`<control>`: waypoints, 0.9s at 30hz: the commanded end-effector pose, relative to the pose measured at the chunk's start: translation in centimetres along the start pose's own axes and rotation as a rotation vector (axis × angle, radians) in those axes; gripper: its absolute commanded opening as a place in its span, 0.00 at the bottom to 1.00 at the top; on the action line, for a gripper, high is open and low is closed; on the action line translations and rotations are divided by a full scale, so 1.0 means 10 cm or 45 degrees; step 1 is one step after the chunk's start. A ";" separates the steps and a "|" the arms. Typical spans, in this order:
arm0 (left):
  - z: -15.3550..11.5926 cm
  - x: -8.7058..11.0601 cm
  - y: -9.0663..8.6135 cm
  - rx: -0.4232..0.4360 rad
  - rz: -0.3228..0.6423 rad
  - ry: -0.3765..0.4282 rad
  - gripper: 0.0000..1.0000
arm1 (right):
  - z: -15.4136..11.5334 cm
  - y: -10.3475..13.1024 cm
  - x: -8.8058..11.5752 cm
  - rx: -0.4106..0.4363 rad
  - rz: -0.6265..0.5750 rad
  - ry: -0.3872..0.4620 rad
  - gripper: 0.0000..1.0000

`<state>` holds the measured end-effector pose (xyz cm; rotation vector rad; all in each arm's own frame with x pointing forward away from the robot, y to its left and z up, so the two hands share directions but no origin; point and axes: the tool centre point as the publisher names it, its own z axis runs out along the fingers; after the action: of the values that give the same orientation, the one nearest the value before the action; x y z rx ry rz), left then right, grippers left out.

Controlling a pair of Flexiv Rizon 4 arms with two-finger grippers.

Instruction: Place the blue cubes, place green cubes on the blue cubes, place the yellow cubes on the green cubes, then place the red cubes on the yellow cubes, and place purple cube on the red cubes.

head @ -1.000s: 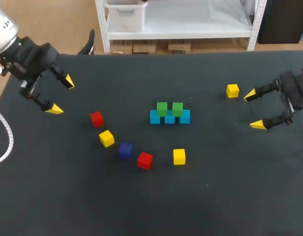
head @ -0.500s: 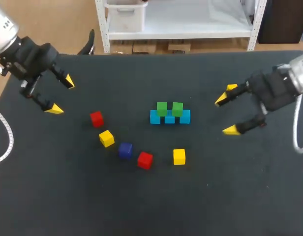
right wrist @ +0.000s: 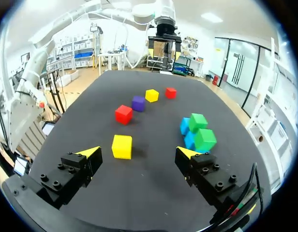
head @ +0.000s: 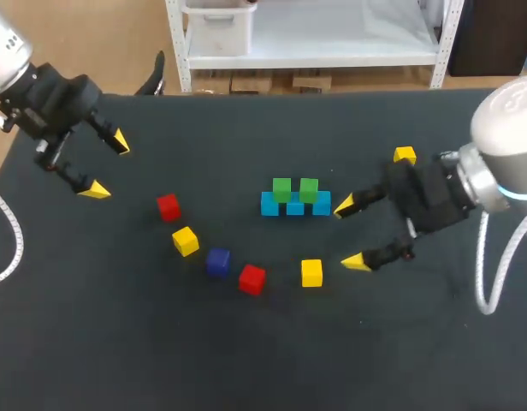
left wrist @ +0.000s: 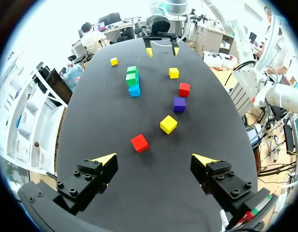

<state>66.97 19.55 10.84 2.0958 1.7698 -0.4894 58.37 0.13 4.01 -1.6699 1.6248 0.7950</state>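
- One arm has done all the travelling. The right arm (head: 503, 145) has swung in from the right edge of the table (head: 246, 368) towards the middle over the last second, while the left arm (head: 41, 90) has not stirred.
- The right gripper (head: 350, 233) now hangs with its fingers spread wide and nothing between them, just right of the nearest yellow cube (head: 311, 272). In its own wrist view that cube lies just ahead, closer to one finger than the other.
- The left gripper (head: 107, 165) remains spread and empty near the far-left corner, well apart from every cube.
- The base is unchanged: a row of blue cubes (head: 295, 205) at mid-table carries two green cubes (head: 295, 188) side by side. From above I cannot tell whether they sit squarely.
- This approach looks like the start of the yellow layer, with the cube by the right gripper the likely first pick. It probably needs centring between the fingers first.
- Two other yellow cubes wait, one to the left (head: 185, 241) and one behind the right arm (head: 405, 156).
- Two red cubes (head: 252, 278) and the purple cube (head: 217, 261) lie untouched in the loose arc to the left.
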 end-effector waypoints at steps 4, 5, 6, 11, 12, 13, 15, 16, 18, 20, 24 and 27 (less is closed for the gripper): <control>0.00 0.00 -0.01 -0.003 0.002 -0.001 1.00 | 0.26 0.12 0.02 0.010 0.046 -0.008 1.00; 0.00 0.00 -0.01 -0.003 0.002 -0.001 1.00 | 0.29 0.13 0.02 -0.002 0.045 -0.002 1.00; 0.00 0.00 -0.01 -0.003 0.002 -0.001 1.00 | 0.31 0.14 0.02 -0.007 0.055 -0.003 1.00; 0.00 0.00 -0.01 -0.003 0.002 -0.001 1.00 | 0.37 0.17 0.01 -0.018 0.042 0.035 1.00; 0.00 0.00 -0.01 -0.003 0.002 -0.001 1.00 | 0.38 0.18 0.01 -0.012 0.048 0.041 1.00; 0.00 0.00 -0.01 -0.003 0.002 -0.001 1.00 | 0.39 0.18 0.01 -0.013 0.049 0.050 1.00; 0.00 0.00 -0.01 -0.003 0.002 -0.001 1.00 | 0.41 0.20 0.01 -0.011 0.058 0.054 1.00; 0.00 0.00 -0.01 -0.003 0.002 -0.001 1.00 | 0.42 0.20 0.01 -0.009 0.063 0.058 1.00; 0.00 0.00 -0.01 -0.003 0.002 -0.001 1.00 | 0.44 0.22 -0.01 -0.007 0.067 0.059 1.00; 0.00 0.00 -0.01 -0.003 0.002 -0.001 1.00 | 0.46 0.24 -0.02 -0.007 0.072 0.064 1.00; 0.00 0.00 -0.01 -0.003 0.002 -0.001 1.00 | 0.49 0.25 -0.01 -0.014 0.066 0.079 1.00; 0.00 0.00 -0.01 -0.003 0.002 -0.001 1.00 | 0.50 0.25 0.02 -0.020 0.065 0.092 0.80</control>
<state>66.97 19.54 10.85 2.0957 1.7698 -0.4894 55.94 3.87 0.89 -1.6865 1.7138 0.7873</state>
